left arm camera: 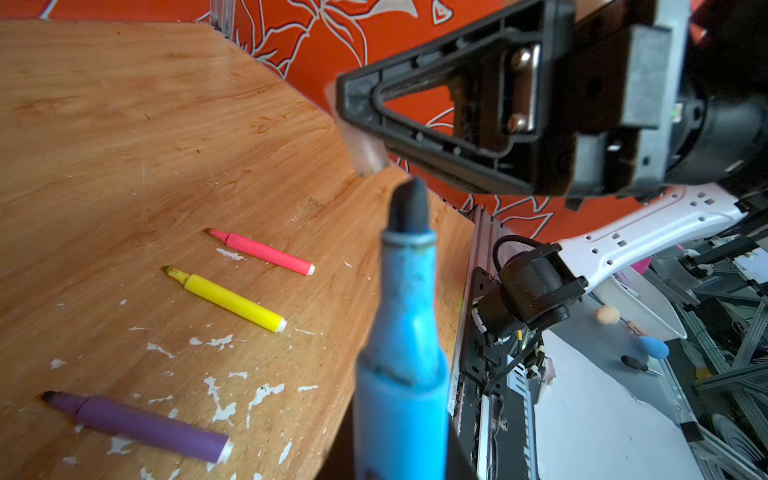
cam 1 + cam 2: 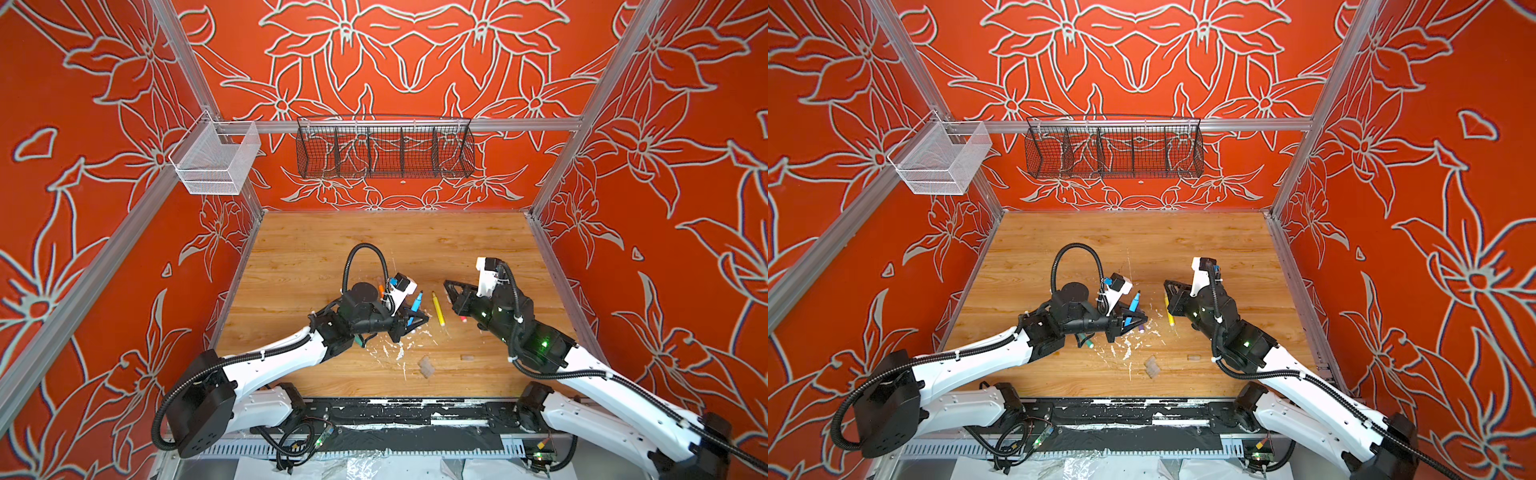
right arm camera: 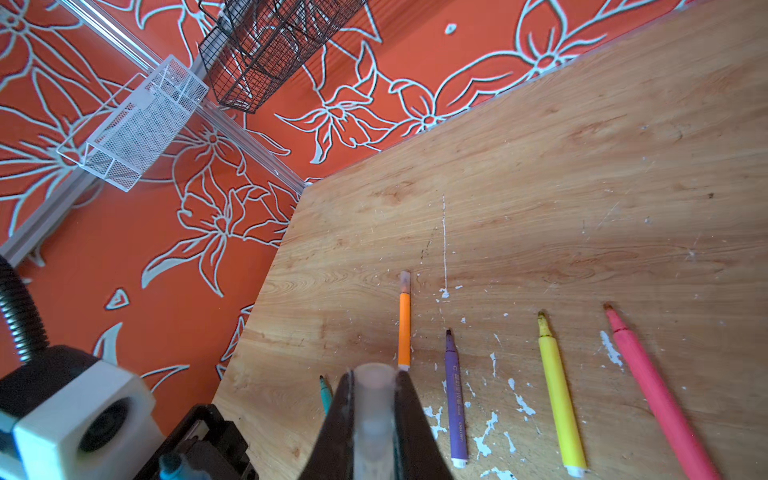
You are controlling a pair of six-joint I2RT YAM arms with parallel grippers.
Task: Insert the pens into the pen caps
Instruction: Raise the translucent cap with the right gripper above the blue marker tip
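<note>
My left gripper (image 2: 412, 323) is shut on the blue pen (image 2: 416, 303), whose dark tip points up towards the right arm. In the left wrist view the blue pen (image 1: 403, 332) ends just short of a clear pen cap (image 1: 362, 146), outside it. My right gripper (image 3: 374, 388) is shut on that pen cap (image 3: 374, 419). An orange pen (image 3: 404, 332) lies on the table with a cap (image 3: 404, 282) on its tip. Purple (image 3: 455, 399), yellow (image 3: 557, 395) and pink-red (image 3: 652, 395) pens lie uncapped beside it. A green pen (image 3: 325, 395) is partly hidden.
Several loose clear caps (image 2: 426, 368) (image 2: 467, 357) lie on the wooden table (image 2: 395, 241) near its front edge. White paint flecks (image 2: 395, 349) dot the wood. A black wire basket (image 2: 384, 149) and a white mesh basket (image 2: 216, 160) hang on the walls.
</note>
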